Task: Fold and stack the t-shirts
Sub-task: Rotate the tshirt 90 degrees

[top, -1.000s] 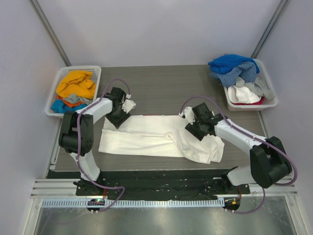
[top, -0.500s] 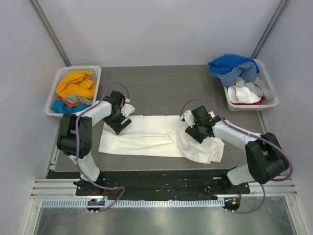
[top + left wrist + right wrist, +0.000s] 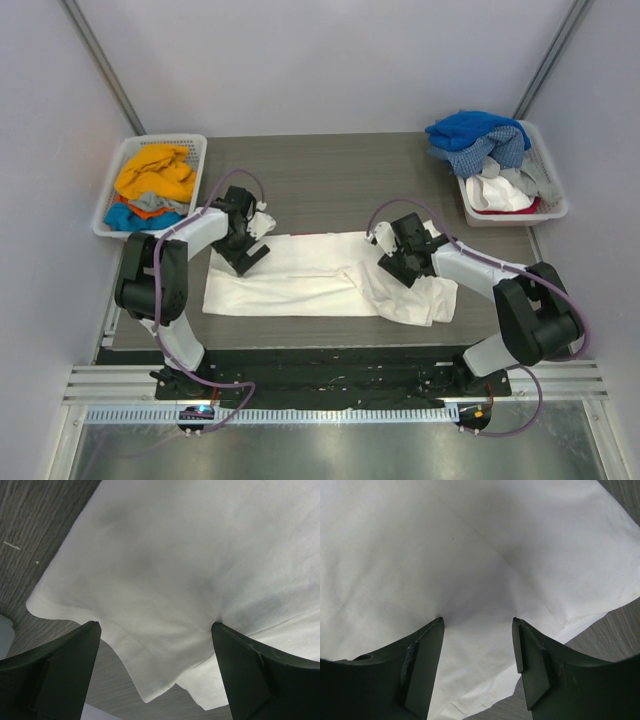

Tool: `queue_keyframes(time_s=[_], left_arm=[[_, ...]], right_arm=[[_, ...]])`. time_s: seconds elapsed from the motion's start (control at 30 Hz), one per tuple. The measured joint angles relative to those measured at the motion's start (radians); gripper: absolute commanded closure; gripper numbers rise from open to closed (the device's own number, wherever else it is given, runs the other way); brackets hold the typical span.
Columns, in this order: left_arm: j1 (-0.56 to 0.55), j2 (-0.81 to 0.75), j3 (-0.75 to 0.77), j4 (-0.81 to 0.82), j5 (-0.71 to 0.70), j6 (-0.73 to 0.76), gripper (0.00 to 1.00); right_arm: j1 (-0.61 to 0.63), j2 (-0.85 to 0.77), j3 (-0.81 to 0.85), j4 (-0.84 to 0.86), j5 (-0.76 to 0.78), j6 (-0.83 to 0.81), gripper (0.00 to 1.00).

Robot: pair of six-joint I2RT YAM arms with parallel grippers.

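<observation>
Dark wood-grain table fills the middle of the booth, and both claws are down on it. At the far left end the left gripper stands spread wide, its fingers either side of a rumpled corner of the white t-shirt and holding nothing. Toward the other end, the right gripper has its fingers part-way apart with the tips dug into the cloth, which puckers at each tip (whether a fold is actually pinched there I cannot tell).

Outward from them, that shirt lies across the table's centre as a long band, flat at its left end, bunched and creased at its right. I judge the first fold half made at best; the band needs squaring and folding again, and nothing is stacked.

Further out, the left basket holds the left pile, orange, blue and grey. The right basket holds the right pile, blue, checked and white. All of it lies crumpled.
</observation>
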Motion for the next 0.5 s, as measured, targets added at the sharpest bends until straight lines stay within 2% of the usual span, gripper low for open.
queue_keyframes(time_s=[0.27,0.5], left_arm=[[-0.025,-0.034,-0.040,0.038,-0.035,0.006,0.00],[-0.129,-0.061,-0.083,0.072,-0.149,0.052,0.00]], right_arm=[[-0.079,0.159,0.135,0.085,0.011,-0.033,0.36],[-0.142,0.370,0.367,0.145,0.011,-0.041,0.36]])
